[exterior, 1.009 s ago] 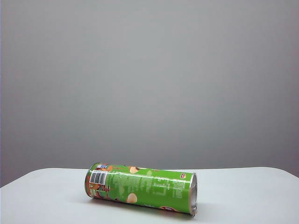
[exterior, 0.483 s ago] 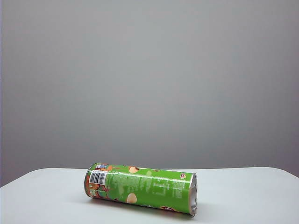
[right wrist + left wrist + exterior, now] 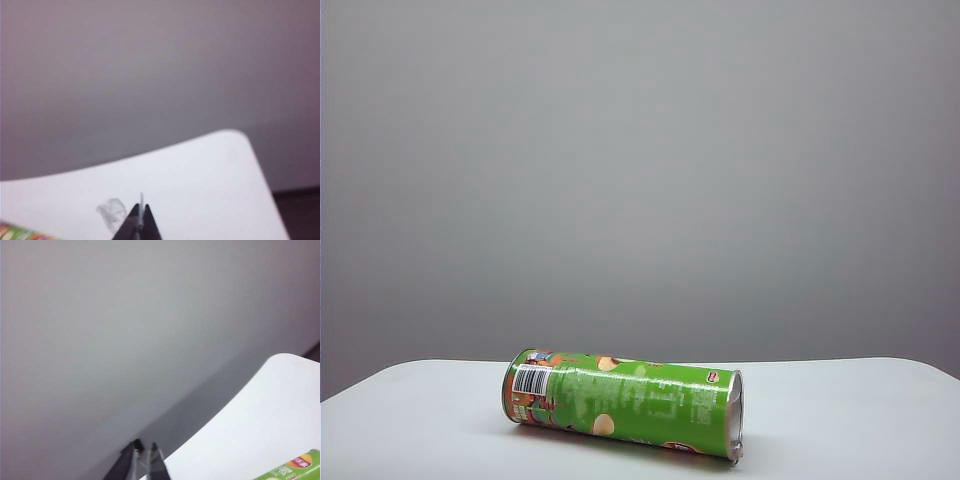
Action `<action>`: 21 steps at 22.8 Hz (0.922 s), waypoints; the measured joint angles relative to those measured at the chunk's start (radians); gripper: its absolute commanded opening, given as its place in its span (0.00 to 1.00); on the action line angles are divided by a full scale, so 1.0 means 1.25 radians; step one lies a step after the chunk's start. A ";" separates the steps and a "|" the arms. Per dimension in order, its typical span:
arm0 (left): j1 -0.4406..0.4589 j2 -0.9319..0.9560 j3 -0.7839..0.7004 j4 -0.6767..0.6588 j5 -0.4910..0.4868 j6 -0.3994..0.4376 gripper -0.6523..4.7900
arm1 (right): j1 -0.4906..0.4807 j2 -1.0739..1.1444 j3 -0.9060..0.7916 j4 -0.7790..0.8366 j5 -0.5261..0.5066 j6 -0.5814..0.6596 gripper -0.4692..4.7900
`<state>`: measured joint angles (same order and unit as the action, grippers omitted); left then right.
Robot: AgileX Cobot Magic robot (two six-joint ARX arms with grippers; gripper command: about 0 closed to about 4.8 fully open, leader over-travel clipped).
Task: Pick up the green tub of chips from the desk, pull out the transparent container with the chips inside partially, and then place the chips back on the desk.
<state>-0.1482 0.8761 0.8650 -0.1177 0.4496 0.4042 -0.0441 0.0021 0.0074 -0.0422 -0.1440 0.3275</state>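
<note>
Green tub of chips is seen lying untouched on the desk; left gripper, only part open, and right gripper, pressed together, must be spread before the can's middle is clasped.

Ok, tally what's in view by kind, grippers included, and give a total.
Green tub of chips, lying on its side: 1
Desk, white: 1
Grippers, left part open, right shut, off the tub: 2 (left gripper, right gripper)
Total: 4
</note>
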 measured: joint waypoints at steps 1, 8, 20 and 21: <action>0.000 0.078 0.058 -0.016 0.024 0.009 0.19 | 0.000 0.000 0.000 -0.024 -0.012 0.019 0.09; -0.002 0.345 0.242 -0.108 0.081 0.155 0.19 | -0.001 0.096 0.195 -0.154 -0.044 0.043 0.09; -0.003 0.445 0.245 -0.193 0.138 0.485 0.42 | 0.000 0.660 0.547 -0.345 -0.371 -0.201 0.09; -0.005 0.465 0.245 -0.197 0.150 0.490 0.48 | 0.000 0.685 0.547 -0.367 -0.387 -0.222 0.09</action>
<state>-0.1551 1.4578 1.1709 -0.3634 0.6373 1.0172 -0.0441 0.8589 0.6910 -0.5011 -0.6273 0.0505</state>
